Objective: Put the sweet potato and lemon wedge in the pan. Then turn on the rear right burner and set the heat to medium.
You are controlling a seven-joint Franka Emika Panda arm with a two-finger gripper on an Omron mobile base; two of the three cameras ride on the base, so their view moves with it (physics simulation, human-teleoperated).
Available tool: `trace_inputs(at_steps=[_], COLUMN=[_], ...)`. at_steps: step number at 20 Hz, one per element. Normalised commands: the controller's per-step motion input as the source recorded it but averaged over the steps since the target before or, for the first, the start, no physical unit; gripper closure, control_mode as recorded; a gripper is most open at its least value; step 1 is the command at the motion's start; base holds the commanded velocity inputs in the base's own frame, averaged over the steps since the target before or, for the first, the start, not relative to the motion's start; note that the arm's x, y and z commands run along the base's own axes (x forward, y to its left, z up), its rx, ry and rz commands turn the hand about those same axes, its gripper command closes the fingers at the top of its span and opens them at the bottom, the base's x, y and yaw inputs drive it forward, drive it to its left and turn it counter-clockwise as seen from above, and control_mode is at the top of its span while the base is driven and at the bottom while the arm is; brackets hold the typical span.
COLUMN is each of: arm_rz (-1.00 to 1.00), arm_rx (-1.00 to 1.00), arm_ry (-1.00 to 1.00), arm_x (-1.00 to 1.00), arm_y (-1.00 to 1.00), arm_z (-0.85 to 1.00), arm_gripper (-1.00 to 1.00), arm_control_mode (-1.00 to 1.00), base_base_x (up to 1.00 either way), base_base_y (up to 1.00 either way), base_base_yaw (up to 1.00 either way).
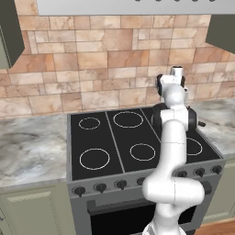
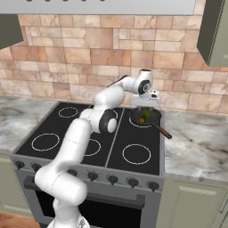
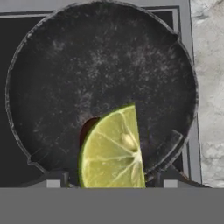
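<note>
While the arm reached over the black glass cooktop (image 2: 89, 129), its gripper (image 2: 144, 107) hung just above the pan (image 2: 149, 116), which sat on the rear right burner (image 2: 133, 122) near the cooktop's back right corner, its long brown handle (image 2: 162, 130) pointing toward the marble worktop (image 2: 196, 142) on the right. In the hand view the lemon wedge (image 3: 113, 151) sat between the two fingertips, over the pan's dark floor, with a dark reddish patch showing just behind it. Whether the jaws were clenched on the wedge or had let go could not be told. From the right base view, green and orange bits showed inside the pan; the orange looked like the sweet potato (image 2: 141, 119).
</note>
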Motion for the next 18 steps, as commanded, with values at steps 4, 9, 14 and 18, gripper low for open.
trace_inputs(at_steps=[4, 9, 14, 18], arm_rz=[0.0, -0.03, -0.01, 0.0], arm_rx=[0.0, 0.0, 0.0, 0.0], arm_ry=[-0.08, -0.09, -0.22, -0.21], arm_x=[-0.68, -0.99, -1.0, -1.0], arm_y=[0.0, 0.0, 0.0, 0.0], arm_z=[-0.02, 0.0, -0.02, 0.08], arm_gripper=[-1.0, -1.0, -1.0, -1.0], arm_control_mode=[-1.0, -1.0, -1.0, -1.0], base_base_x=[0.0, 0.0, 0.0, 0.0], base_base_y=[0.0, 0.0, 0.0, 0.0], base_base_yaw=[0.0, 0.0, 0.0, 0.0])
